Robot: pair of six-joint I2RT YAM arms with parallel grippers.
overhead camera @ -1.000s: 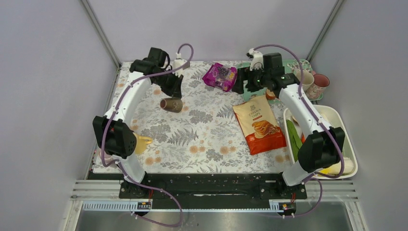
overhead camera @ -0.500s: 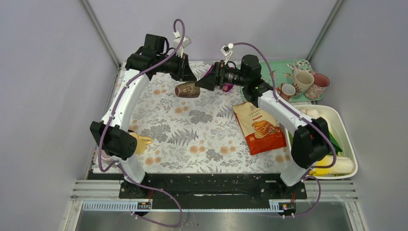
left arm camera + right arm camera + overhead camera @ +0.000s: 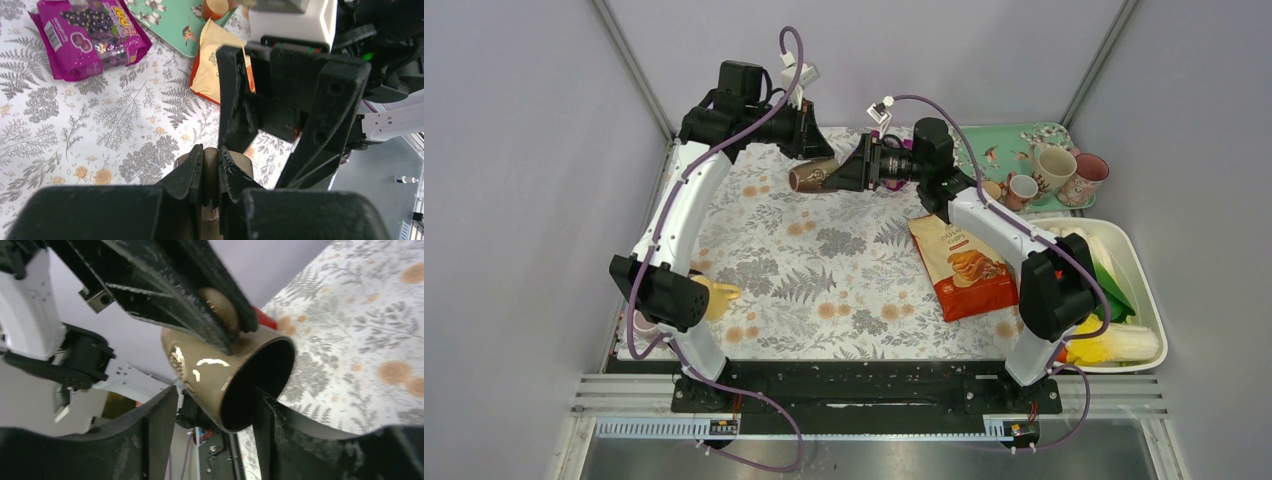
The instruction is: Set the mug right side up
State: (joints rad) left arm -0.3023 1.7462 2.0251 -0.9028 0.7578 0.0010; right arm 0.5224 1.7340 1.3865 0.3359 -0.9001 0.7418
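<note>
Holds the mug (image 3: 812, 177) aloft, well off the tablecloth (image 3: 824, 290), beyond the chip bag (image 3: 962, 262) and over toward the left arm's side of it. Pinches the handle with the left gripper (image 3: 210, 156), jaws drawn narrow onto that loop, likely for the firm purchase there and to leave the body free for the other arm. Carries the mug on its side, mouth pointing back toward the chip bag's side, straight at the right gripper (image 3: 215, 407). Straddles the rim end with that gripper, jaws spread wide, one finger on each side of the brown wall; cannot tell contact or a gap from the wrist view. Reads as a mid-air handover, not yet completed. Needs a clamp across the body first, then release of the handle, then a wrist roll to bring the mouth upward before setting down. Calls for closing squarely across the wall, given a glossy glaze apt to slide or twist between fingers. Risks a drop onto the tablecloth on releasing the handle before securing that second grip.
</note>
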